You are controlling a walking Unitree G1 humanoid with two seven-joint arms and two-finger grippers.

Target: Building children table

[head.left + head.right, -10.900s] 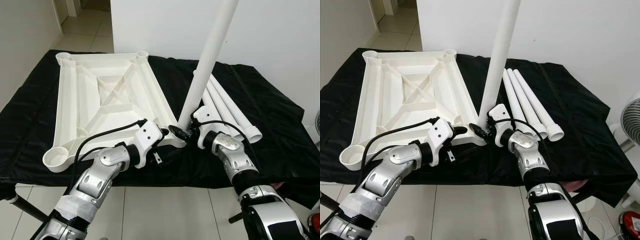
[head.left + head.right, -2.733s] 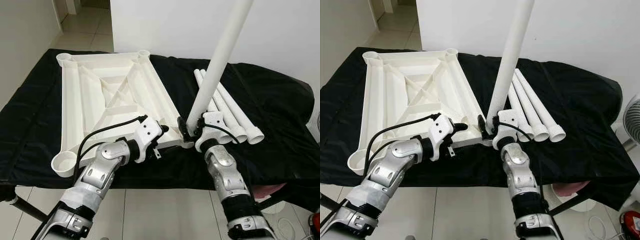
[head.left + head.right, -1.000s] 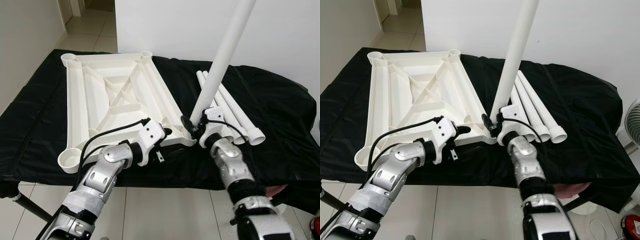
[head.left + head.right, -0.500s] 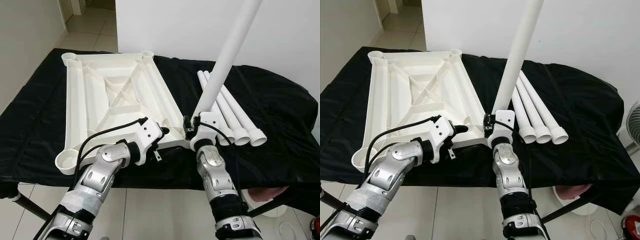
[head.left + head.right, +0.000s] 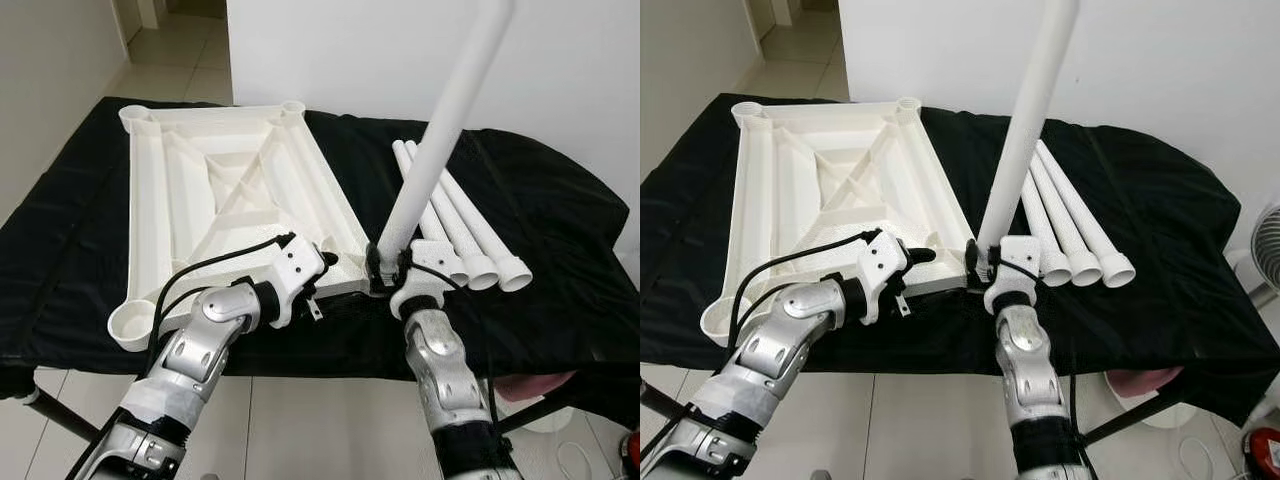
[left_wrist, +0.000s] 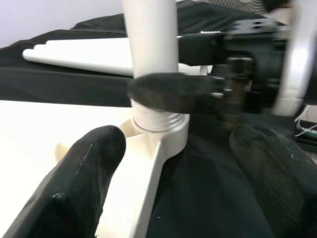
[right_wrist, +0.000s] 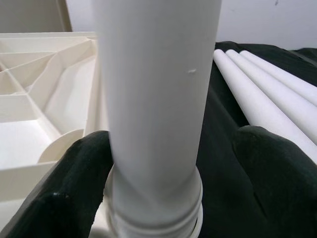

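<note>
The white table top [image 5: 200, 190] lies upside down on a black cloth. One white leg [image 5: 440, 140] stands in its near right corner socket [image 6: 163, 129], leaning to the right. My right gripper [image 5: 385, 272] is at the leg's base [image 7: 158, 99], open around it, with one finger [image 7: 69, 193] touching it and the other a little apart. My left gripper [image 5: 325, 265] is open just left of that corner, over the table top's near edge. Three spare white legs [image 5: 455, 225] lie side by side to the right of the table top.
The black cloth [image 5: 560, 220] covers a low platform whose front edge is near my arms. The table top's other corner sockets [image 5: 130, 325] [image 5: 135, 113] [image 5: 291, 106] hold nothing. A white wall stands behind, tiled floor lies below, and a fan [image 5: 1270, 250] is at the far right.
My right forearm has swung around the leg's base while the gripper stayed there. The leg stays in its socket. My left arm has hardly moved.
</note>
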